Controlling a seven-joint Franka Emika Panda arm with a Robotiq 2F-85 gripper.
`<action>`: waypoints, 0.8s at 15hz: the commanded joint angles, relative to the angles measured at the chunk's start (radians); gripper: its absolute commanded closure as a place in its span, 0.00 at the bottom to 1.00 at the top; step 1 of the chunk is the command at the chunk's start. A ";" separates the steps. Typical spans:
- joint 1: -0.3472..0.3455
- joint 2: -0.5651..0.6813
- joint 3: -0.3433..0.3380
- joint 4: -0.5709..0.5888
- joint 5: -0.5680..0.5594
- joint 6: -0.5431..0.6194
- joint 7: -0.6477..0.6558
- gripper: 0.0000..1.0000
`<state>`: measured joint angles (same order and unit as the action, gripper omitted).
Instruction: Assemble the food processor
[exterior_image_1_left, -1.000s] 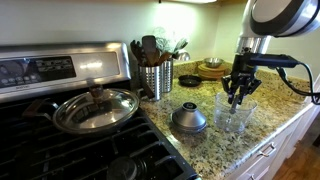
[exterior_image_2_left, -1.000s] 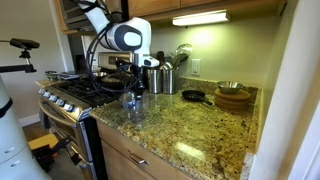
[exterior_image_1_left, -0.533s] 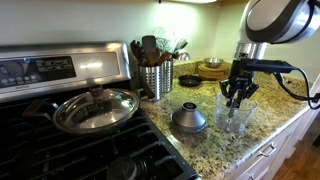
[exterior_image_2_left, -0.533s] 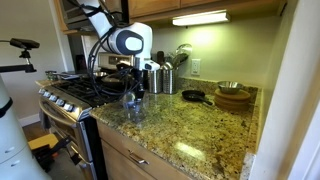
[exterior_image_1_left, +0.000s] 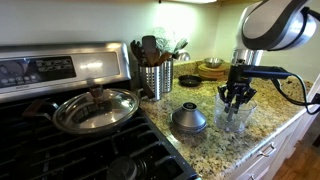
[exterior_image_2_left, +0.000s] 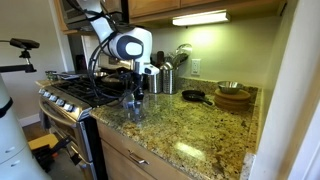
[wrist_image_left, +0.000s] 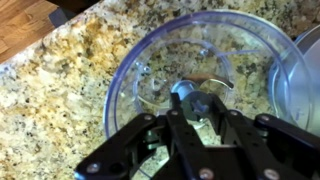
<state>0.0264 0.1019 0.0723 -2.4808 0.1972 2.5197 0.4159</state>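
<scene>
Stove grates fill the left of an exterior view and carry a wide steel pan with a glass lid; next along, a perforated steel utensil holder stands on the speckled granite bench. Right of it the food processor's dark grey dome top sits knob up on the bench, near but apart from its clear plastic bowl, which stands upright. The gripper points down into the bowl's mouth. In the wrist view its fingers lie close together by the bowl's central post, though I cannot tell whether they pinch it.
</scene>
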 joint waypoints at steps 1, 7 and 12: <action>0.015 0.023 -0.010 0.006 0.019 0.028 -0.008 0.44; 0.047 -0.108 0.005 -0.037 -0.016 -0.036 0.024 0.12; 0.062 -0.252 0.032 -0.041 -0.070 -0.117 0.064 0.00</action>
<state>0.0798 -0.0251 0.0956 -2.4856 0.1773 2.4684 0.4243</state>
